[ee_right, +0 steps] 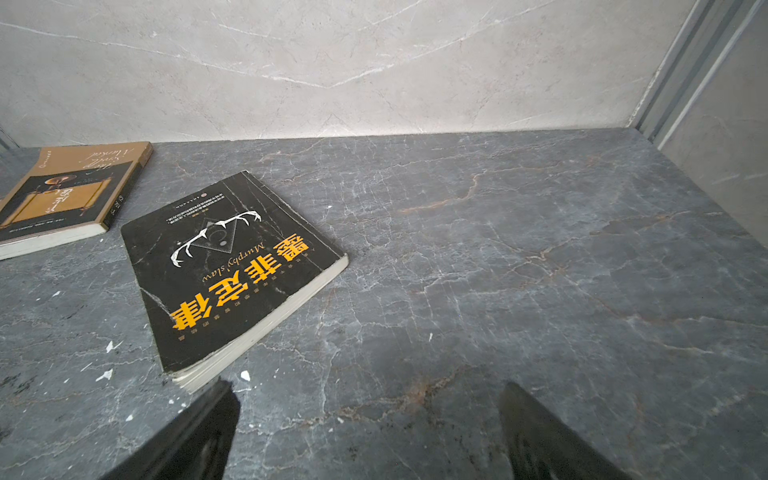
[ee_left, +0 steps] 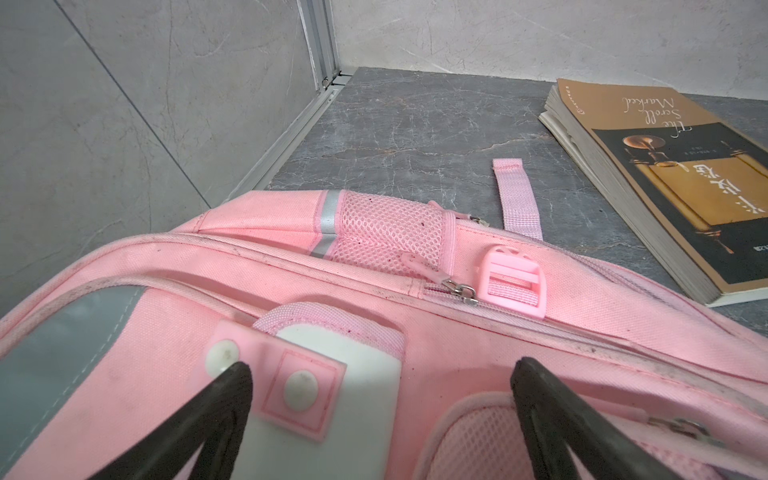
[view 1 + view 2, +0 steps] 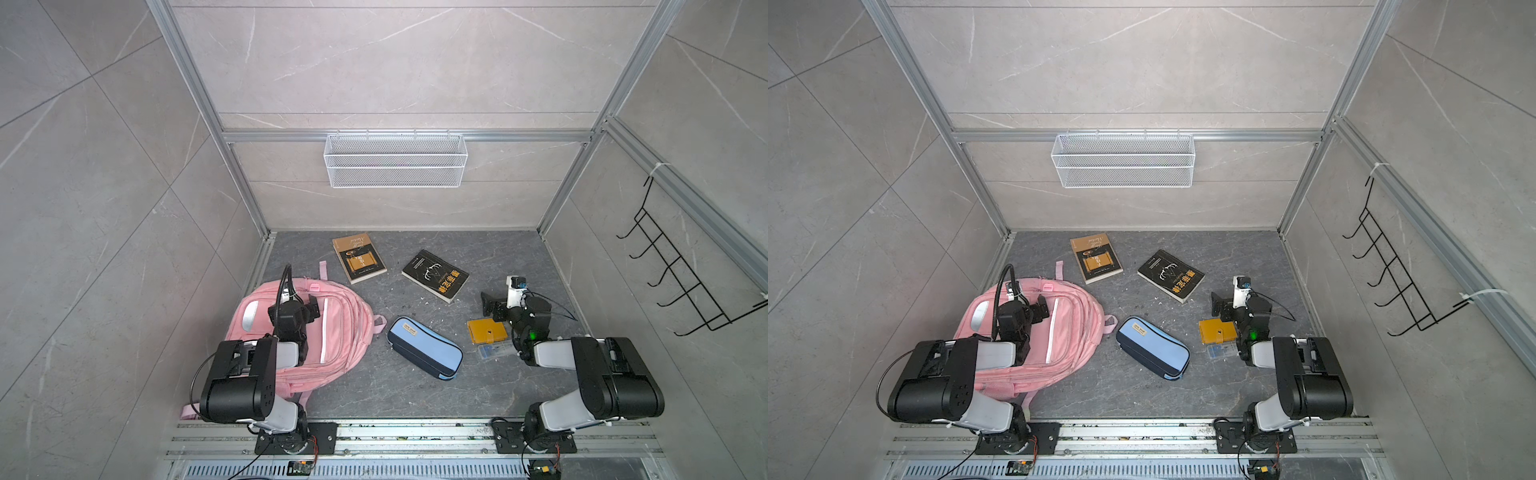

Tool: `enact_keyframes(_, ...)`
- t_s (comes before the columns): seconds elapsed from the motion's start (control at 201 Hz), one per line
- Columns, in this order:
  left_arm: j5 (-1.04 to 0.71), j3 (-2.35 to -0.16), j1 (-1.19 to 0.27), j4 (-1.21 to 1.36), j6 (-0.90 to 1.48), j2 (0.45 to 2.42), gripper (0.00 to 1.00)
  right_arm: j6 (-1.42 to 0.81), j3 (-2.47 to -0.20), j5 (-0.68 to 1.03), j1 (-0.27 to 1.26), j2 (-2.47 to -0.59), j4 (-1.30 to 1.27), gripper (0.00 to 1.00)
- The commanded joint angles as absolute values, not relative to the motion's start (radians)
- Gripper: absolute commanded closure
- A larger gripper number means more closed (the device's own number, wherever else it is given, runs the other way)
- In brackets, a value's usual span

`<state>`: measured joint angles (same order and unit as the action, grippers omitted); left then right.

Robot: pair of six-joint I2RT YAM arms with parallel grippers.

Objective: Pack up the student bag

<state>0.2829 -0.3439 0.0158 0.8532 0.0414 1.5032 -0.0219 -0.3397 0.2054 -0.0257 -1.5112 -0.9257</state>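
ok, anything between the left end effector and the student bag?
Nothing visible. The left end effector hangs open directly over the student bag, above its white flap. Whether the fingers touch the fabric can't be told.

Soft pink student bag (image 3: 347, 332) with white reflective strips and one white-flapped pocket. Lying flat, front side up, on left part of dark tabletop (image 3: 415, 395).

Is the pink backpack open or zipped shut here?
Shut, as far as visible: the student bag lies flat, front up, showing no gap; in the left wrist view its zip runs closed.
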Motion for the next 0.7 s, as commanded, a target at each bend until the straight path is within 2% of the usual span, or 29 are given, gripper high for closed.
enact_keyframes(0.0, 0.272, -0.347, 0.015, 0.833, 0.054, 1.457, 0.0, -0.035, -0.342, 0.169, -0.024, -1.505, -0.93, 0.0)
enact_keyframes(0.07, 0.284, -0.353, 0.014, 0.789, 0.051, 1.407, 0.0, -0.059, -0.375, 0.104, -0.025, -1.429, -0.805, 0.0)
enact_keyframes(0.139, 0.313, -0.399, 0.015, 0.582, 0.085, 1.308, 0.0, -0.057, -0.397, 0.101, -0.023, -1.331, -0.689, 0.0)
enact_keyframes(0.214, 0.268, -0.401, 0.014, 0.459, 0.089, 1.19, 0.0, -0.099, -0.434, 0.068, -0.023, -1.236, -0.55, 0.01)
enact_keyframes(0.344, 0.296, -0.558, 0.011, -0.073, 0.315, 1.02, 0.0, -0.262, -0.6, -0.055, -0.021, -1.119, -0.161, 0.0)
enact_keyframes(0.428, 0.212, -0.643, 0.005, -0.346, 0.463, 0.973, 0.0, -0.457, -0.81, -0.174, -0.021, -1.156, 0.234, 0.0)
enact_keyframes(0.503, 0.076, -0.677, 0.0, -0.471, 0.506, 0.951, 0.0, -0.512, -0.977, -0.08, -0.019, -1.24, 0.478, 0.0)
enact_keyframes(0.538, 0.013, -0.685, -0.005, -0.5, 0.512, 0.939, 0.0, -0.521, -1.027, -0.001, -0.01, -1.284, 0.532, 0.0)
enact_keyframes(0.593, -0.049, -0.694, -0.022, -0.538, 0.536, 0.92, 0.06, -0.533, -1.07, 0.101, 0.029, -1.332, 0.571, 0.0)
enact_keyframes(0.697, -0.175, -0.738, -0.05, -0.62, 0.567, 0.937, 0.01, -0.585, -1.146, 0.086, 0.192, -1.382, 0.654, 0.0)
